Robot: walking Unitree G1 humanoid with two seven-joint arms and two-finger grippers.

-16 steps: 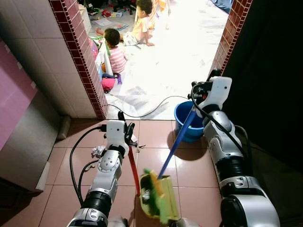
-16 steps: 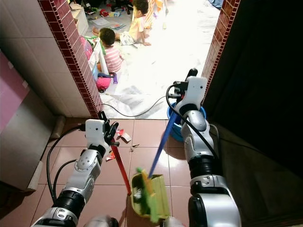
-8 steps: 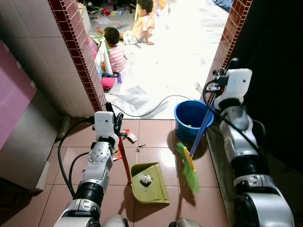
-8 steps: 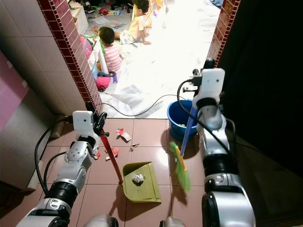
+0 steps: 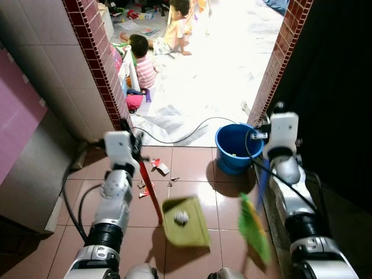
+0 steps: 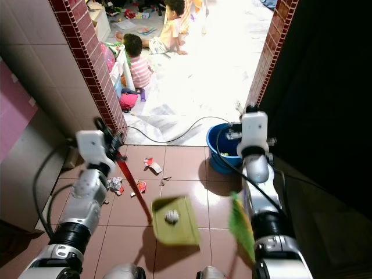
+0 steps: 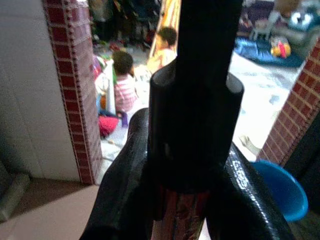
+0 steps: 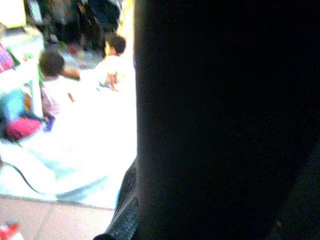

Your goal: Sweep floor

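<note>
- Red-brown floor tiles (image 5: 192,168) run up to a doorway between two brick pillars (image 5: 96,64); beyond it lies a bright white floor (image 5: 226,64) where two people (image 5: 145,58) sit among scattered toys.
- Grey wall tiles (image 5: 35,64) fill the left side, and the right side is dark.
- Blue bucket (image 5: 233,148) stands on the red tiles at the doorway's right edge, with a black cable (image 5: 192,131) curving along the threshold beside it.
- Left gripper (image 7: 185,200) is clamped on the dustpan's red handle (image 5: 150,192), both fingers (image 7: 125,180) pressed against it.
- Dustpan (image 5: 187,221), green and blurred, is held just above the floor below the bucket, with a crumpled white scrap (image 5: 181,217) inside.
- Right gripper (image 5: 268,168) holds the blue broom stick (image 5: 263,180); how tight I cannot tell, as its wrist view is dark.
- Broom head (image 5: 254,228), green and blurred, is right of the dustpan, apart from it.
- Litter (image 5: 158,167) lies on the tiles near the left pillar.
</note>
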